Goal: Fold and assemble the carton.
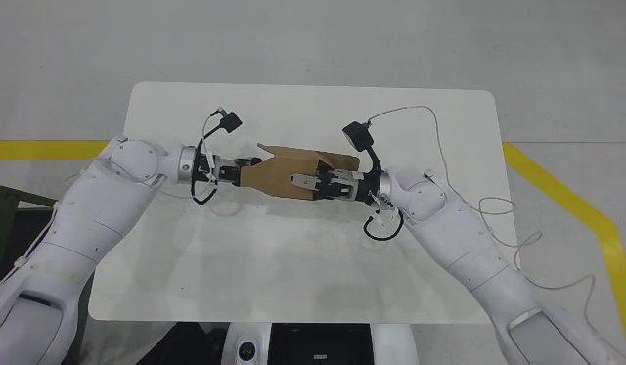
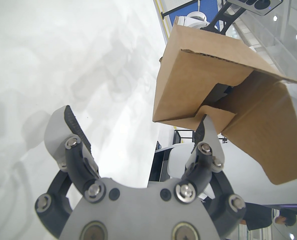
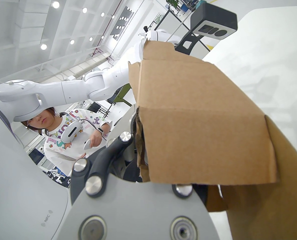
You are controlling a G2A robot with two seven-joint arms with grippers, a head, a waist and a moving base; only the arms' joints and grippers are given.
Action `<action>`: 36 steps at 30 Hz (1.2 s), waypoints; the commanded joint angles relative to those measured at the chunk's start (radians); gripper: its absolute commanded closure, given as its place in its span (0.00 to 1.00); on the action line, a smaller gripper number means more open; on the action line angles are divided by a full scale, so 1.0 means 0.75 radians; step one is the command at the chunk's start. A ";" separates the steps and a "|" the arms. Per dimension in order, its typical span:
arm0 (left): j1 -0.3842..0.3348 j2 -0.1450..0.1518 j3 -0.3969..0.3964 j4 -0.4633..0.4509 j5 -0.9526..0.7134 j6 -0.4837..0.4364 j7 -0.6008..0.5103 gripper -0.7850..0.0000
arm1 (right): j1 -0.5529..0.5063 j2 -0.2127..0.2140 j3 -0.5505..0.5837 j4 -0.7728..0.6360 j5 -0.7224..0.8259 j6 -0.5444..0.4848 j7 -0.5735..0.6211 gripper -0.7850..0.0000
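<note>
top view first: what's the right gripper (image 1: pixel 315 182) doing?
– it's clamped on a wall of the carton (image 1: pixel 277 174), at the end nearest its own arm.
and the left gripper (image 2: pixel 136 117)?
– spread wide, gripping nothing. one fingertip (image 2: pixel 206 123) touches a small flap at the carton's other end.
so where does the carton sit?
– lengthways between the two grippers, over the middle of the white table (image 1: pixel 293 267), with flaps sticking out.

Plain brown carton (image 1: pixel 284 174), white table (image 1: pixel 391 267).
</note>
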 commanded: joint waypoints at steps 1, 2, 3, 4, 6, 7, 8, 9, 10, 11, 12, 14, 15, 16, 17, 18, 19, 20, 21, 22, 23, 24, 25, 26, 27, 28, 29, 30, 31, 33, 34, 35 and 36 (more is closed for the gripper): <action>0.001 0.001 0.005 -0.007 0.002 0.001 -0.001 0.00 | 0.002 -0.001 0.002 0.006 0.000 -0.002 0.004 1.00; 0.001 0.002 0.008 -0.010 0.001 0.001 -0.001 0.00 | 0.002 -0.001 0.003 0.008 0.000 -0.003 0.006 1.00; 0.002 0.002 0.009 -0.012 0.000 0.001 0.000 0.00 | 0.002 -0.002 0.005 0.010 0.002 -0.005 0.007 1.00; 0.002 0.003 0.011 -0.015 0.000 0.001 -0.001 0.00 | 0.001 -0.001 0.007 0.011 0.002 -0.006 0.011 1.00; 0.001 0.004 0.012 -0.015 -0.004 -0.002 0.002 0.00 | -0.002 0.000 0.014 0.015 0.005 -0.007 0.018 1.00; 0.000 0.005 0.011 -0.013 -0.006 -0.004 0.004 0.00 | -0.004 0.002 0.020 0.018 0.005 -0.007 0.024 1.00; -0.002 0.006 0.010 -0.007 -0.008 -0.007 0.007 0.00 | -0.008 0.005 0.027 0.020 0.006 -0.007 0.032 1.00; -0.004 0.007 0.006 0.005 -0.010 -0.011 0.011 0.00 | -0.012 0.010 0.035 0.023 0.007 -0.005 0.045 1.00; -0.007 0.007 0.001 0.019 -0.012 -0.016 0.016 0.00 | -0.017 0.014 0.043 0.023 0.009 0.001 0.060 1.00; -0.009 0.008 -0.004 0.036 -0.018 -0.020 0.020 0.00 | -0.021 0.019 0.051 0.021 0.007 0.011 0.079 1.00; -0.013 0.008 -0.009 0.053 -0.025 -0.022 0.023 0.00 | -0.026 0.024 0.058 0.017 0.005 0.021 0.098 1.00; -0.021 0.005 -0.023 0.089 -0.065 -0.021 0.026 0.00 | -0.040 0.032 0.068 0.002 0.010 0.045 0.132 1.00; -0.027 0.002 -0.028 0.102 -0.083 -0.017 0.023 0.00 | -0.047 0.036 0.071 -0.007 0.014 0.057 0.149 1.00; -0.033 0.000 -0.033 0.112 -0.096 -0.016 0.023 0.00 | -0.055 0.038 0.070 -0.015 0.018 0.071 0.166 1.00; -0.038 -0.003 -0.037 0.120 -0.104 -0.014 0.023 0.00 | -0.063 0.039 0.064 -0.023 0.025 0.087 0.186 1.00; -0.042 -0.005 -0.039 0.127 -0.111 -0.011 0.022 0.00 | -0.068 0.040 0.059 -0.032 0.034 0.101 0.205 1.00; -0.045 -0.008 -0.041 0.131 -0.117 -0.012 0.018 0.00 | -0.070 0.040 0.053 -0.037 0.038 0.114 0.221 1.00; -0.047 -0.010 -0.042 0.135 -0.122 -0.012 0.014 0.00 | -0.070 0.039 0.048 -0.043 0.041 0.125 0.231 1.00; -0.049 -0.013 -0.043 0.138 -0.123 -0.011 0.011 0.00 | -0.070 0.037 0.039 -0.048 0.042 0.135 0.241 1.00; -0.051 -0.015 -0.042 0.138 -0.123 -0.009 0.009 0.00 | -0.069 0.035 0.030 -0.052 0.047 0.140 0.250 1.00; -0.052 -0.018 -0.041 0.136 -0.120 -0.007 0.007 0.00 | -0.067 0.032 0.023 -0.053 0.055 0.140 0.255 1.00; -0.051 -0.020 -0.038 0.132 -0.118 -0.005 0.005 0.00 | -0.065 0.030 0.018 -0.051 0.062 0.138 0.255 1.00; -0.050 -0.022 -0.035 0.128 -0.115 -0.001 0.001 0.00 | -0.061 0.027 0.014 -0.048 0.066 0.134 0.255 1.00; -0.048 -0.023 -0.031 0.121 -0.110 0.003 -0.003 0.00 | -0.057 0.024 0.013 -0.044 0.073 0.125 0.246 1.00; -0.045 -0.025 -0.027 0.114 -0.105 0.008 -0.008 0.00 | -0.054 0.022 0.016 -0.038 0.079 0.115 0.235 1.00; -0.042 -0.025 -0.024 0.106 -0.098 0.012 -0.012 0.00 | -0.051 0.021 0.018 -0.032 0.085 0.105 0.226 1.00; -0.039 -0.025 -0.019 0.095 -0.089 0.018 -0.018 0.00 | -0.049 0.019 0.021 -0.027 0.095 0.095 0.218 1.00; -0.036 -0.024 -0.017 0.087 -0.084 0.020 -0.020 0.00 | -0.046 0.018 0.022 -0.021 0.097 0.090 0.218 1.00; -0.033 -0.024 -0.015 0.078 -0.079 0.021 -0.021 0.00 | -0.041 0.018 0.024 -0.013 0.092 0.091 0.219 1.00; -0.026 -0.022 -0.013 0.062 -0.079 0.023 -0.023 0.00 | -0.037 0.016 0.027 -0.009 0.093 0.087 0.213 1.00; -0.023 -0.022 -0.013 0.056 -0.079 0.024 -0.024 0.00 | -0.035 0.015 0.028 -0.010 0.095 0.084 0.210 1.00; -0.021 -0.021 -0.013 0.050 -0.079 0.025 -0.025 0.00 | -0.034 0.014 0.029 -0.011 0.095 0.083 0.207 1.00; -0.018 -0.021 -0.012 0.045 -0.079 0.027 -0.026 0.00 | -0.032 0.013 0.027 -0.016 0.096 0.080 0.206 1.00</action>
